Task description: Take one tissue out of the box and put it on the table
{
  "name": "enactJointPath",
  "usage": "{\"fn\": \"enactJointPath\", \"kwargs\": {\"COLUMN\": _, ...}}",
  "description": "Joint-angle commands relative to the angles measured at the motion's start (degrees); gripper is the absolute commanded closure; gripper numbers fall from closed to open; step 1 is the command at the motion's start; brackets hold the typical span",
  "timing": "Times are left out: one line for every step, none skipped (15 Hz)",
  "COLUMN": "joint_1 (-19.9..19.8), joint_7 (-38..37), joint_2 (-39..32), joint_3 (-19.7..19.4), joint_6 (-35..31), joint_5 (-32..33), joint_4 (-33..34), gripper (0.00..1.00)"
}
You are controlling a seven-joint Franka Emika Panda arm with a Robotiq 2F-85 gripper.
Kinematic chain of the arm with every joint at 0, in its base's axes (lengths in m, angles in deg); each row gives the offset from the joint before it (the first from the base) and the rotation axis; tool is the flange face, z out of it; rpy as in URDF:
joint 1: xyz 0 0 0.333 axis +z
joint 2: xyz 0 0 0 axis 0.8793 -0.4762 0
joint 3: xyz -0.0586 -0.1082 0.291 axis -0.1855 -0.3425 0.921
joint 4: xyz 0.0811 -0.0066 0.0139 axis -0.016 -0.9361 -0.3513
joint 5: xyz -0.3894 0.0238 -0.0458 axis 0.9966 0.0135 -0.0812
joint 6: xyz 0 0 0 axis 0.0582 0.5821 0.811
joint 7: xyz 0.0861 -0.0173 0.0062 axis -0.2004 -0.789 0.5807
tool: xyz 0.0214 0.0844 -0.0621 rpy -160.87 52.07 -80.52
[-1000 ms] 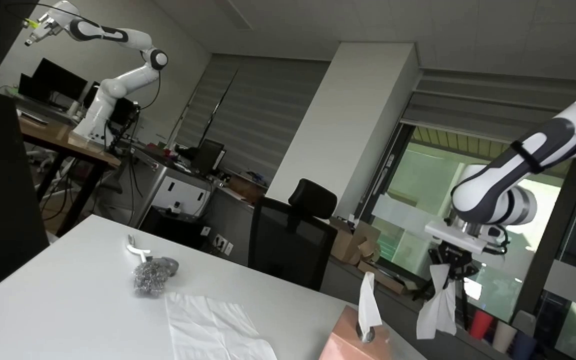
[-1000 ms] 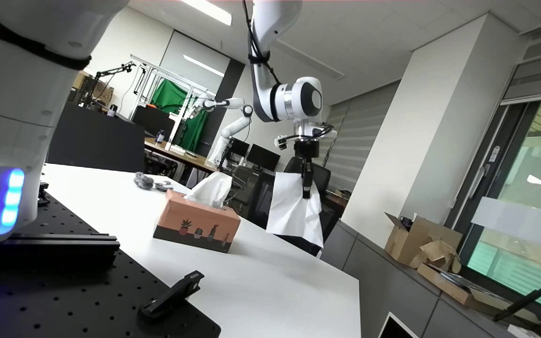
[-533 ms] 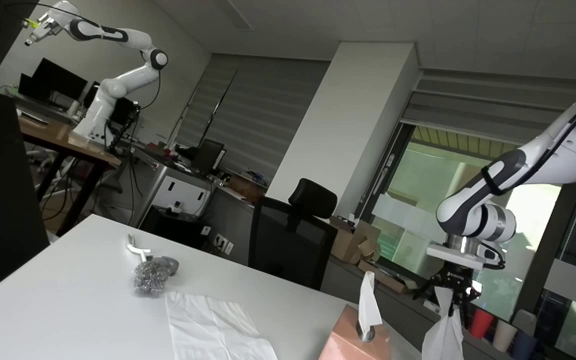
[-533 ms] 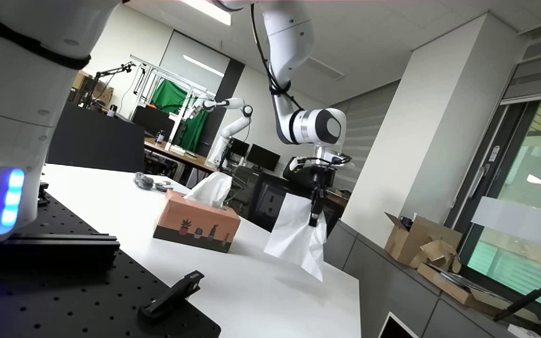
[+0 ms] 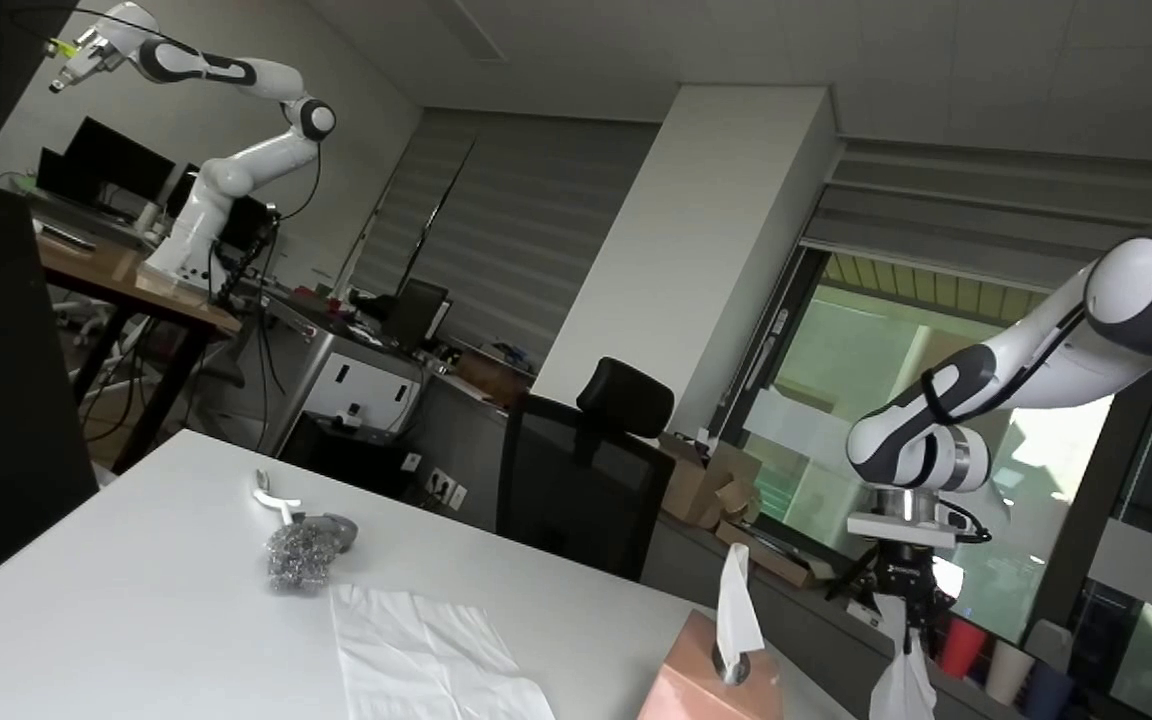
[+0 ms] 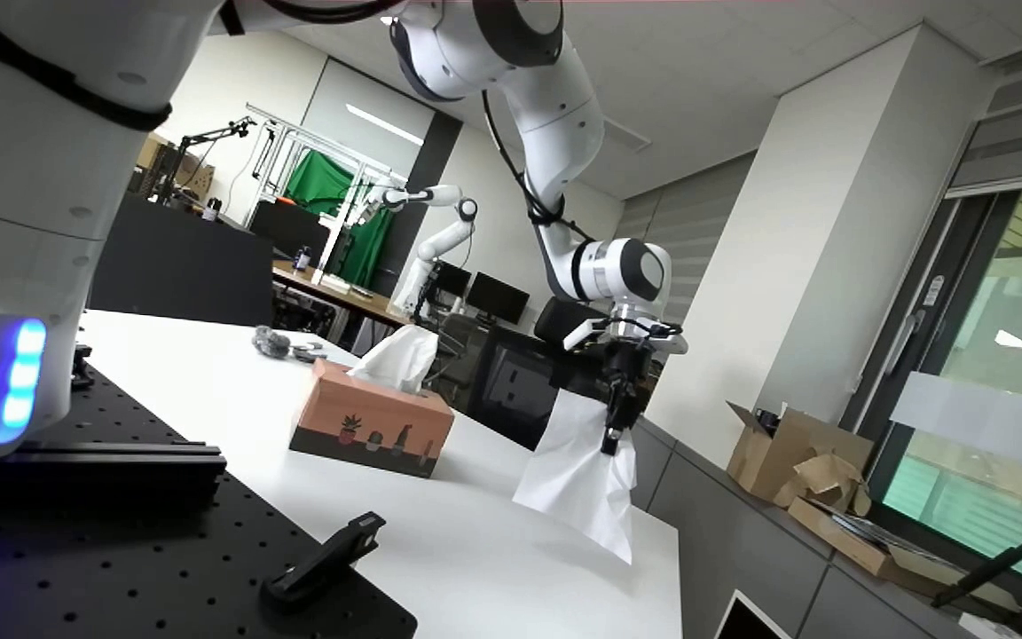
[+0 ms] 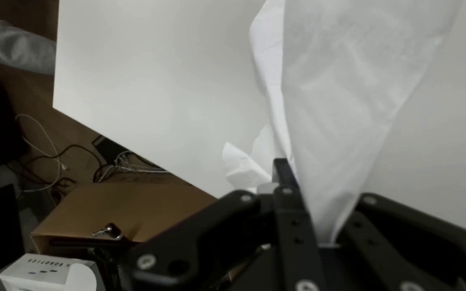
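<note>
The salmon tissue box [image 6: 369, 413] stands on the white table [image 6: 493, 559], with a white tissue sticking up from its top opening; the box also shows in an exterior view [image 5: 686, 675]. My gripper [image 6: 610, 439] is shut on a white tissue [image 6: 569, 475], which hangs spread out from the fingers above the table's end, beside the box. In the wrist view the held tissue [image 7: 350, 81] comes up between the fingers [image 7: 291, 178] and fills much of the upper right. Another tissue [image 5: 436, 655] lies flat on the table in an exterior view.
A grey scrubber-like object with a white handle [image 5: 306, 545] lies on the table beyond the box. A black clamp [image 6: 325, 559] stands on the black perforated plate [image 6: 156, 568]. An office chair [image 5: 581, 490] stands at the table's edge. A cardboard box [image 7: 128, 206] is below the edge.
My arm has come down and shifted towards the table's end, with the held tissue lowered nearer the table. The box and the flat tissue have not moved.
</note>
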Motion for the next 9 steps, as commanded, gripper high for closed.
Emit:
{"fn": "enactJointPath", "kwargs": {"joint_1": 0.33, "joint_7": 1.26, "joint_2": -1.47, "joint_3": -0.52, "joint_6": 0.5, "joint_5": -0.71, "joint_4": 2.13, "gripper": 0.74}}
{"fn": "enactJointPath", "kwargs": {"joint_1": 0.4, "joint_7": 1.46, "joint_2": -2.17, "joint_3": -0.52, "joint_6": 0.47, "joint_5": -0.72, "joint_4": 2.94, "gripper": 0.98}}
{"fn": "enactJointPath", "kwargs": {"joint_1": 0.5, "joint_7": 1.46, "joint_2": -2.34, "joint_3": -0.55, "joint_6": 0.39, "joint_5": -0.71, "joint_4": 2.81, "gripper": 0.93}}
{"fn": "enactJointPath", "kwargs": {"joint_1": 0.52, "joint_7": 1.46, "joint_2": -2.35, "joint_3": -0.56, "joint_6": 0.37, "joint_5": -0.71, "joint_4": 2.66, "gripper": 0.85}}
{"fn": "enactJointPath", "kwargs": {"joint_1": 0.51, "joint_7": 1.46, "joint_2": -2.35, "joint_3": -0.6, "joint_6": 0.37, "joint_5": -0.7, "joint_4": 2.65, "gripper": 0.78}}
{"fn": "enactJointPath", "kwargs": {"joint_1": 0.49, "joint_7": 1.45, "joint_2": -2.35, "joint_3": -0.62, "joint_6": 0.37, "joint_5": -0.7, "joint_4": 2.65, "gripper": 0.74}}
{"fn": "enactJointPath", "kwargs": {"joint_1": 0.49, "joint_7": 1.45, "joint_2": -2.35, "joint_3": -0.63, "joint_6": 0.37, "joint_5": -0.7, "joint_4": 2.65, "gripper": 0.74}}
{"fn": "enactJointPath", "kwargs": {"joint_1": 0.49, "joint_7": 1.45, "joint_2": -2.35, "joint_3": -0.63, "joint_6": 0.37, "joint_5": -0.7, "joint_4": 2.65, "gripper": 0.74}}
{"fn": "enactJointPath", "kwargs": {"joint_1": 0.49, "joint_7": 1.45, "joint_2": -2.35, "joint_3": -0.63, "joint_6": 0.37, "joint_5": -0.7, "joint_4": 2.65, "gripper": 0.74}}
